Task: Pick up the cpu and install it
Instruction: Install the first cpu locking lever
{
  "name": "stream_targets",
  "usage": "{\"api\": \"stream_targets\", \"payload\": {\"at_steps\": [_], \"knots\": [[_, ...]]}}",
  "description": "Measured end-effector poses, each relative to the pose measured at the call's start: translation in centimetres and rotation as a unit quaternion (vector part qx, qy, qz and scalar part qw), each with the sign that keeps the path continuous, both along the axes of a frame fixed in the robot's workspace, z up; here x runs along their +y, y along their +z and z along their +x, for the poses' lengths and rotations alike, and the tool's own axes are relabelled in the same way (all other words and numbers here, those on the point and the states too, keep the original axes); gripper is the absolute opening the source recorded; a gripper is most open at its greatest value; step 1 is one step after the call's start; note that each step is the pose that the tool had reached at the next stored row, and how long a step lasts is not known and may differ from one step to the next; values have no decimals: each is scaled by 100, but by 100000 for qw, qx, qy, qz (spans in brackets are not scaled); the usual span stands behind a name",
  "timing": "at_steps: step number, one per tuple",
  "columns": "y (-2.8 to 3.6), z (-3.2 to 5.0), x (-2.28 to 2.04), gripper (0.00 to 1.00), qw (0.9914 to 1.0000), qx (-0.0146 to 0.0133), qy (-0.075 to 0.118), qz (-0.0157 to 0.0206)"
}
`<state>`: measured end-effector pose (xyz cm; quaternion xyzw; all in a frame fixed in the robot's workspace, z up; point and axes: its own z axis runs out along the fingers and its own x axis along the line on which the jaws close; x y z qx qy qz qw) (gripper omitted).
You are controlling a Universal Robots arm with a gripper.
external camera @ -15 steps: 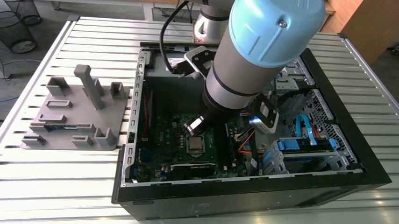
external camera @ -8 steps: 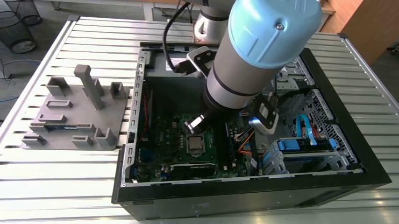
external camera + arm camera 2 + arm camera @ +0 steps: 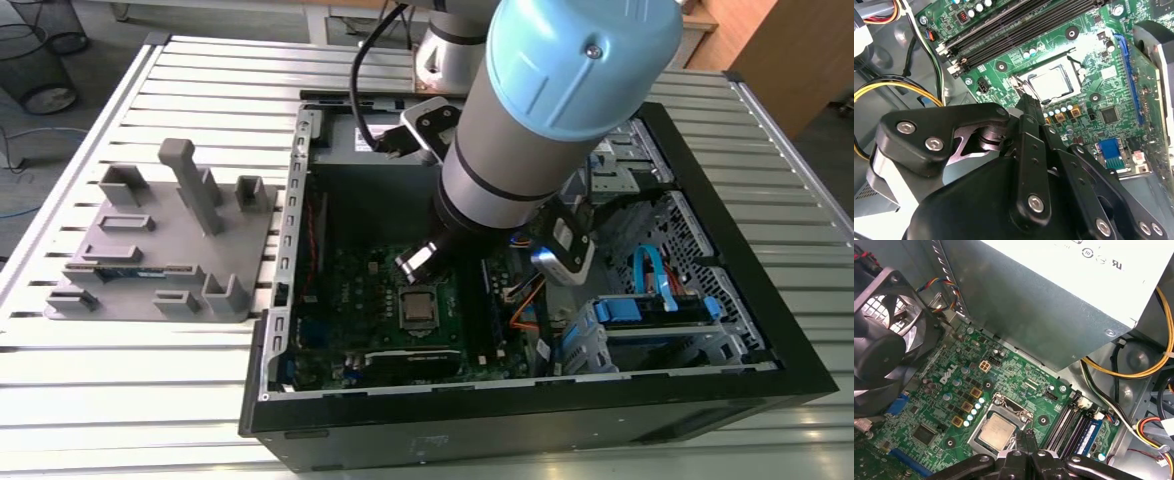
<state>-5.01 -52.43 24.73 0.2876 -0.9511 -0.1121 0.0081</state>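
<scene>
The gripper (image 3: 1029, 435) hangs low over the green board (image 3: 939, 405) inside the open computer case (image 3: 747, 330), its two thin fingers pressed together with nothing between them. The cpu (image 3: 996, 433) lies flat in the socket (image 3: 1006, 407) just beside the fingertips (silver top up, metal frame around it), and the tips stand at the frame's edge. The memory slots (image 3: 1069, 425) run on the gripper's other side, and a black fan (image 3: 884, 340) sits well beyond the cpu.
</scene>
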Motion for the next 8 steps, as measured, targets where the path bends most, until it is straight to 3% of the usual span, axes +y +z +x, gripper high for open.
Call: {"api": "stream_targets", "payload": {"at_steps": [8], "knots": [[-1,0,2,11,100000,-2,1,4]]}}
